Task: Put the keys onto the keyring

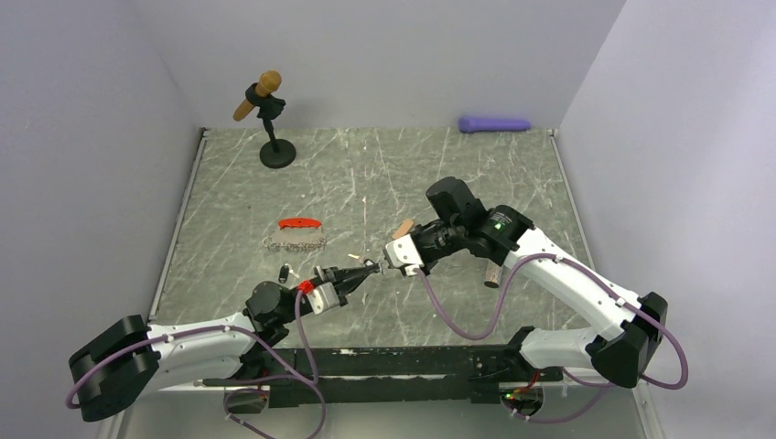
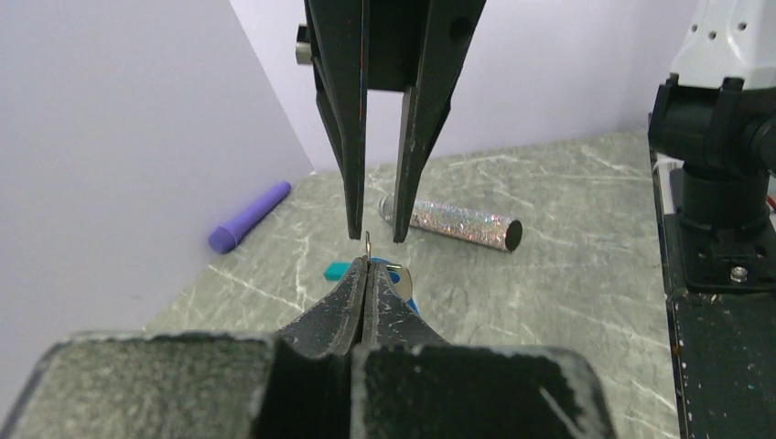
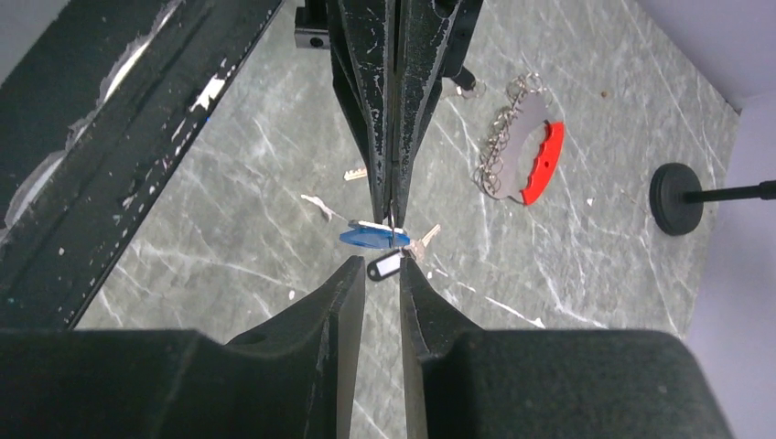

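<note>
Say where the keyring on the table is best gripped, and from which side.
On the keyring, probably the black fob, from above, pinching across its narrow width: it looks rigid and lies flat, while the keys beside it are loose.

The top camera looked down from high behind over the whole worktop. The wrist cameras sat close behind the left fingers and right fingers, facing each other; all three shared where the tips met.

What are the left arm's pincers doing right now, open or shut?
Shut. In its wrist view the left gripper has its fingers pressed together with no gap, pinching a blue-tagged key at the tips.
</note>
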